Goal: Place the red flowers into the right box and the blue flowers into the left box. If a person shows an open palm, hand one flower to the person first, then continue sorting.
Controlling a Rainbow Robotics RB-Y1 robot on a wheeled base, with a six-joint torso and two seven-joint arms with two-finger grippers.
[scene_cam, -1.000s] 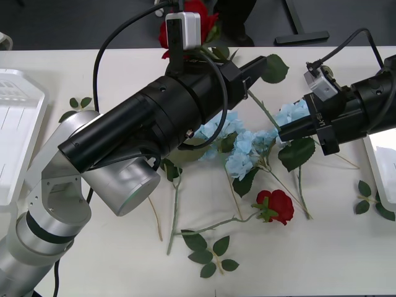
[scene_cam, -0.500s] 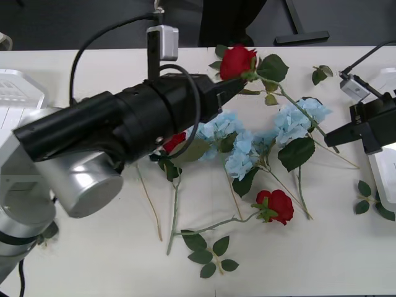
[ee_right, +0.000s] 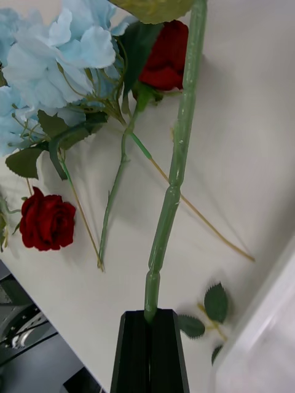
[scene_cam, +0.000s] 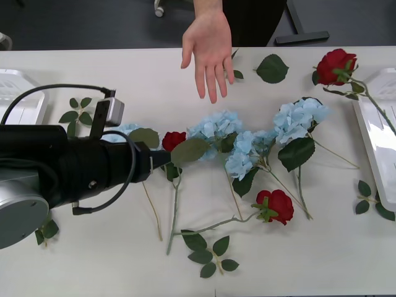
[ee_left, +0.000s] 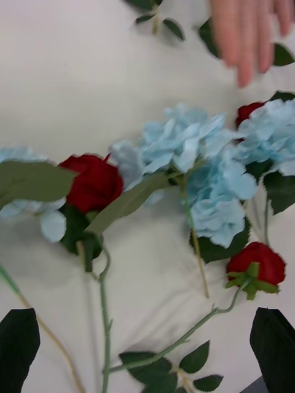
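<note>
an open palm [scene_cam: 209, 48] reaches over the desk's [scene_cam: 124, 253] far edge, fingers spread. the left pincer [ee_left: 147, 350], released with its black fingers [ee_left: 17, 344] apart, hovers over the desk's left-middle above a red rose [scene_cam: 174, 140] and the blue flowers [scene_cam: 247, 139] clustered at the centre. the right pincer [ee_right: 149, 344] is clenched on a green stem [ee_right: 175, 166]. its rose [scene_cam: 336, 64] hangs in the air near the far right corner beside the right box [scene_cam: 375, 124]; one more [scene_cam: 275, 206] lies toward the near edge. the left box [scene_cam: 15, 99] rests at the left edge.
</note>
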